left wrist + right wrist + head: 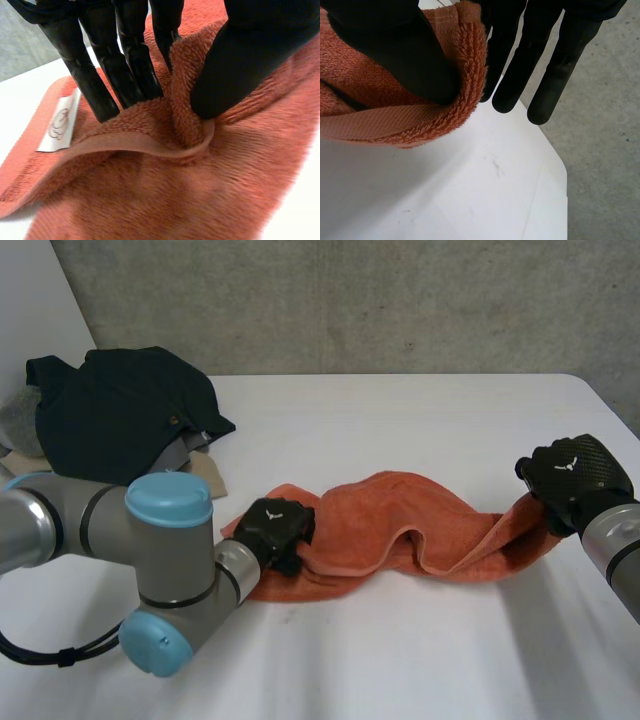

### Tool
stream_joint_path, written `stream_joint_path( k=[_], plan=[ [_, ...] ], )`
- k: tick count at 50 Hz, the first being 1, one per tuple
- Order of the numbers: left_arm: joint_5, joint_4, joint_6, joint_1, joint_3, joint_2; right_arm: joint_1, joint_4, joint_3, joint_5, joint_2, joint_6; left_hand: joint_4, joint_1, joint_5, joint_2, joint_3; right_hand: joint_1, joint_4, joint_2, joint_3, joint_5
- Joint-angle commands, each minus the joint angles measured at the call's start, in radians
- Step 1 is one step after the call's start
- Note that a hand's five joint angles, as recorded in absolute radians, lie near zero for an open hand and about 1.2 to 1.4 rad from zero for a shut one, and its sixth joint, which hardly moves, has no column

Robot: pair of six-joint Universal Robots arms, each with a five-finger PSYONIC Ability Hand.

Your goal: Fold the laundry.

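Orange and rumpled, the towel (370,525) lies stretched across the white table (400,420) in the head view. It runs from one hand to the other, with a loose fold humped up near its middle. The left hand (278,530) sits on the towel's left end and the right hand (575,480) grasps its right end, close to the table's right edge. At the back left corner, well apart from the towel, is a heap of dark garments (120,410) with a beige cloth (205,475) poking out beneath it.

In the left wrist view, the left hand's fingers (95,80) and thumb (250,55) press toward each other and pinch up a ridge of the towel between them. The towel's flat hem (140,145) curls just below the pinch. A white label (57,125) lies on the towel beside the fingers.

In the right wrist view, the right hand's thumb (390,45) clamps the towel's hemmed end against the nearest finger, and the pile bulges round the thumb tip. The other fingers (517,75) are straight, with their tips at or just inside the table's edge.
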Motion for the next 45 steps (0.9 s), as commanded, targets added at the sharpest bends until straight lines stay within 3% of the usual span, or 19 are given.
stream_joint_path(
  k=[1, 9, 13, 16, 22, 29, 33, 39, 44, 45],
  plan=[
    [-0.09, 0.005, -0.004, 0.021, 0.026, 0.137, -0.015, 0.055, -0.072, 0.005, -0.013, -0.051, 0.23, 0.314, 0.252, 0.227, 0.237, 0.619, 0.199, 0.222, 0.207, 0.201],
    [-0.088, -0.004, 0.005, 0.054, 0.014, 0.296, -0.124, 0.39, -0.23, 0.008, -0.043, -0.239, 0.23, 0.314, 0.252, 0.227, 0.237, 0.619, 0.199, 0.222, 0.207, 0.201],
    [-0.088, -0.012, 0.017, 0.077, 0.018, 0.293, -0.123, 0.437, -0.251, 0.002, -0.02, -0.266, 0.23, 0.314, 0.252, 0.227, 0.237, 0.619, 0.199, 0.222, 0.207, 0.201],
    [-0.091, -0.004, 0.054, 0.081, 0.044, 0.229, -0.12, 0.406, -0.299, 0.004, 0.061, -0.252, 0.23, 0.314, 0.252, 0.227, 0.237, 0.619, 0.199, 0.222, 0.207, 0.201],
    [-0.099, 0.077, 0.197, 0.087, 0.248, 0.1, -0.08, 0.146, -0.489, 0.062, 0.187, -0.07, 0.23, 0.314, 0.252, 0.227, 0.237, 0.619, 0.199, 0.222, 0.207, 0.201],
    [-0.108, 0.422, 0.241, 0.115, 0.516, 0.101, -0.049, -0.24, -0.685, 0.145, 0.205, 0.098, 0.23, 0.314, 0.252, 0.227, 0.237, 0.619, 0.199, 0.222, 0.207, 0.201],
    [-0.13, 0.473, 0.241, 0.109, 0.59, 0.124, -0.023, -0.356, -0.703, 0.148, 0.199, 0.119, 0.23, 0.314, 0.252, 0.227, 0.237, 0.619, 0.199, 0.222, 0.207, 0.201],
    [-0.133, 0.37, 0.24, 0.106, 0.544, 0.166, 0.012, -0.344, -0.675, 0.14, 0.202, 0.116, 0.23, 0.314, 0.252, 0.227, 0.237, 0.619, 0.199, 0.222, 0.207, 0.201],
    [-0.125, 0.337, 0.249, 0.101, 0.347, 0.216, 0.038, -0.238, -0.578, 0.136, 0.205, 0.121, 0.23, 0.314, 0.252, 0.227, 0.237, 0.619, 0.199, 0.222, 0.207, 0.201],
    [-0.127, 0.337, 0.25, 0.1, 0.322, 0.224, 0.055, -0.194, -0.542, 0.136, 0.207, 0.13, 0.23, 0.314, 0.252, 0.227, 0.237, 0.411, -0.01, 0.014, -0.001, -0.007]
  ],
)
